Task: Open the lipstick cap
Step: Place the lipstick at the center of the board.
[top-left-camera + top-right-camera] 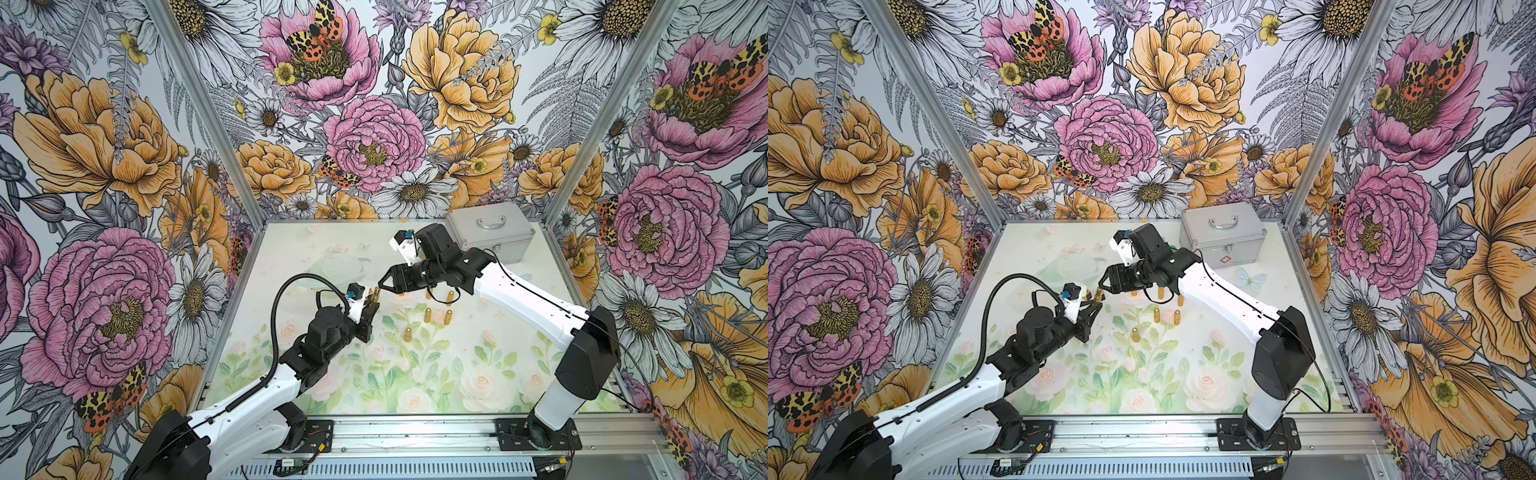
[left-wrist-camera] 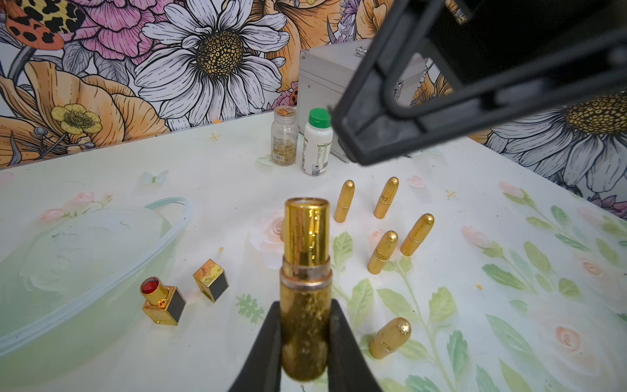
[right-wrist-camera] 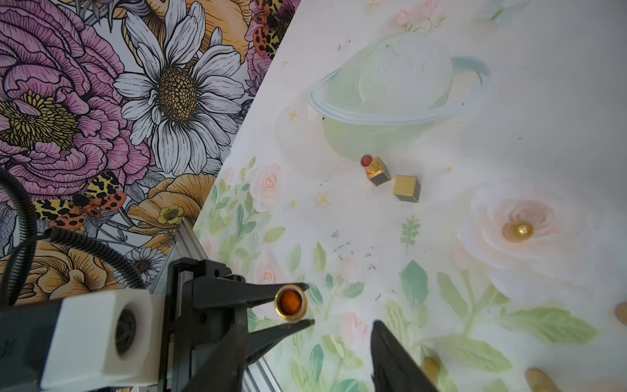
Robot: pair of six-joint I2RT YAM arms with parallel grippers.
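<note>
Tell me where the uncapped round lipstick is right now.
Mid-table in a top view: the lipstick stands upright, clamped in the left pincer, close beneath the open right pincer.

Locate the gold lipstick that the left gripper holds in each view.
Top view: the lipstick is mid-table, held by the left gripper.
Top view: same spot, just left of the right gripper.
Left wrist: foreground, clamped between the fingers, cap off.
Right wrist: seen end-on, orange core, between the left gripper's fingers.
Shared landmark: the printed ringed planet on the cloth.
</note>
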